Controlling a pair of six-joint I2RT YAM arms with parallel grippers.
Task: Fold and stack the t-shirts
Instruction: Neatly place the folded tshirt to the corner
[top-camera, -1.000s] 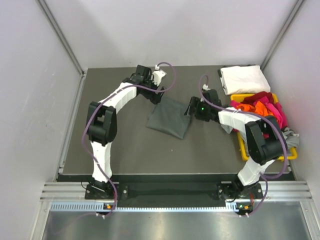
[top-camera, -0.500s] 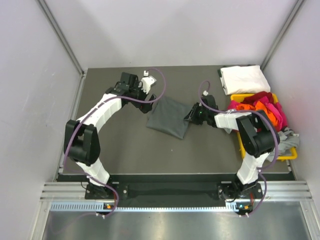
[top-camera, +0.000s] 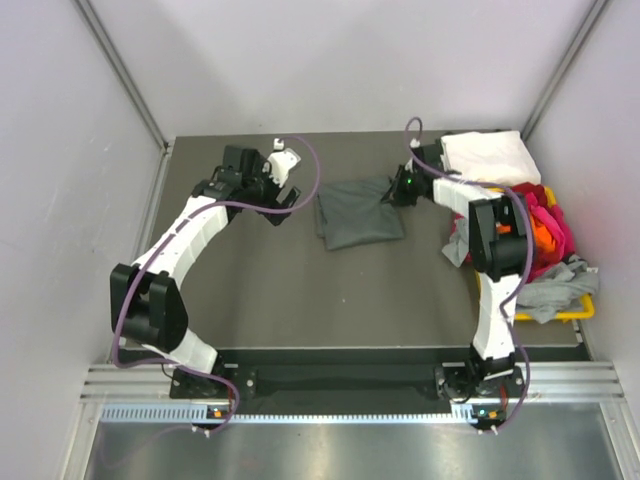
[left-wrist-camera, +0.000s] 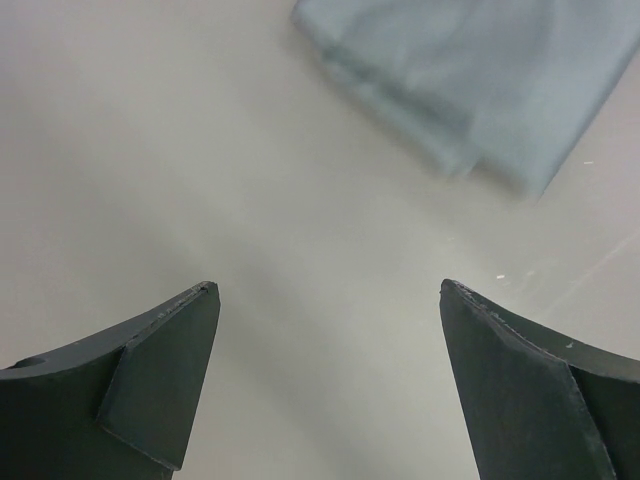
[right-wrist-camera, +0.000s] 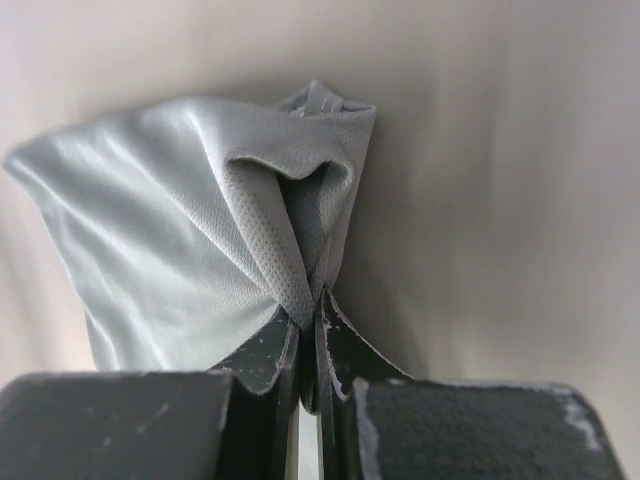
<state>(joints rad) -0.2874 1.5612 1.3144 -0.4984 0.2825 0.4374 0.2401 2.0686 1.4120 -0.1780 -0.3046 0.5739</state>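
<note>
A folded dark grey t-shirt (top-camera: 358, 214) (right-wrist-camera: 180, 250) (left-wrist-camera: 480, 80) lies on the dark table near the back middle. My right gripper (top-camera: 398, 190) (right-wrist-camera: 315, 300) is shut on a bunched bit of its right edge, the cloth pinched between the fingertips. To the left of the shirt, clear of it, my left gripper (top-camera: 282, 197) (left-wrist-camera: 325, 290) hangs open over bare table. A folded white t-shirt (top-camera: 487, 155) rests at the back right corner. Orange (top-camera: 541, 233), red and pink (top-camera: 553, 214) and light grey (top-camera: 551, 291) t-shirts are heaped in the bin.
The yellow plastic bin (top-camera: 578, 316) stands along the table's right edge, cloth spilling over its rim, with my right arm reaching past it. Pale walls close the table in at the back and both sides.
My right gripper has closed on the grey t-shirt's edge and pulled it toward the back right, nearer the white shirt. My left arm has drawn back to the left, off the shirt.
</note>
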